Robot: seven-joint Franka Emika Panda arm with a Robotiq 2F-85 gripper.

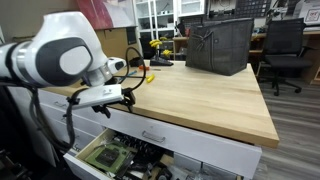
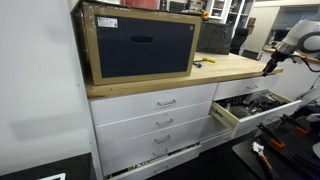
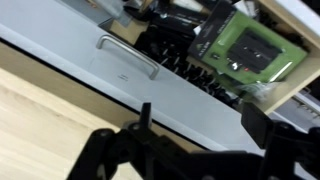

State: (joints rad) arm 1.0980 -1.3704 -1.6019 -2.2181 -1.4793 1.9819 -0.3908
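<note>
Exterior view: gripper (image 1: pixel 127 93) hovering off the tabletop's (image 1: pixel 200 95) near left edge, over the open drawer (image 1: pixel 80 152)

Exterior view: drawer (image 2: pixel 222 118) sticking out far right, under the gripper (image 2: pixel 270 65)

Wrist view: jaws standing apart, gripping nothing; green package (image 3: pixel 255 55) lying in the drawer. Risk: fingers dropping and snagging the clutter or the drawer front

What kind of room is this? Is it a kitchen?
Probably not a kitchen. It looks like a workshop or lab. There is a wooden workbench over white drawers, an open drawer holding a green package, and an office chair behind.
</note>
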